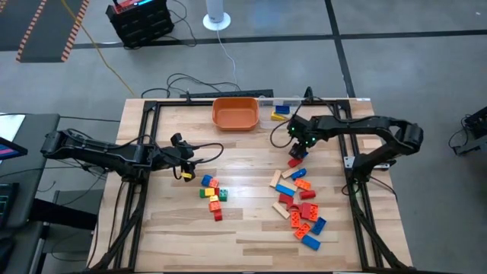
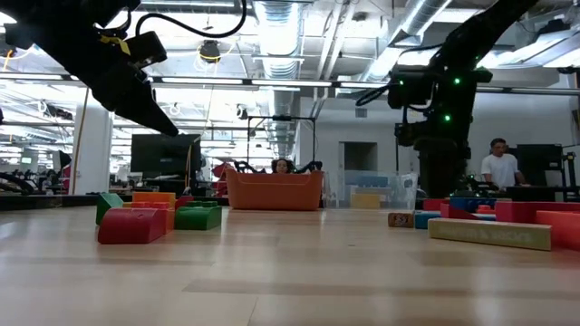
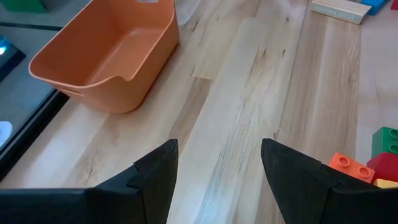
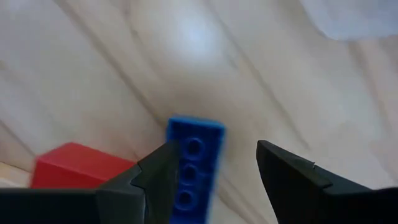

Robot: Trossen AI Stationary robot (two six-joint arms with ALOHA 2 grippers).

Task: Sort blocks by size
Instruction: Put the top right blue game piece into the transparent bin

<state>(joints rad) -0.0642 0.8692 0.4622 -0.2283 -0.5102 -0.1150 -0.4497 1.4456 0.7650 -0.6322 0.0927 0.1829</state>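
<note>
1. Wooden planks are forming the worktop (image 1: pixel 251 228), and the blocks are lying on it in two groups.
2. One small group of blocks (image 1: pixel 212 194) is sitting left of centre, with red, green, yellow, orange and blue pieces close together.
3. One larger group of blocks (image 1: pixel 300 209) is spreading over the right half, with red, blue, orange and tan pieces, some of them long.
4. An orange bowl (image 1: pixel 235 113) is standing at the far edge, near the middle.
5. Beside it to the right, a clear plastic container (image 1: pixel 283 109) is holding a blue piece and a yellow piece.
6. Left gripper (image 1: pixel 185 161) is hovering just far-left of the small group, its jaws standing open and holding nothing; its wrist view is showing bare wood between the fingers (image 3: pixel 155 180).
7. Right gripper (image 1: pixel 299 146) is hanging above the far end of the larger group, jaws open.
8. Between its fingers (image 4: pixel 283 177), in the right wrist view, a blue block (image 4: pixel 193 168) is lying close against one finger; whether they are touching I cannot tell.
9. Next to it a red block (image 4: pixel 78 167) is resting on the wood.
</note>
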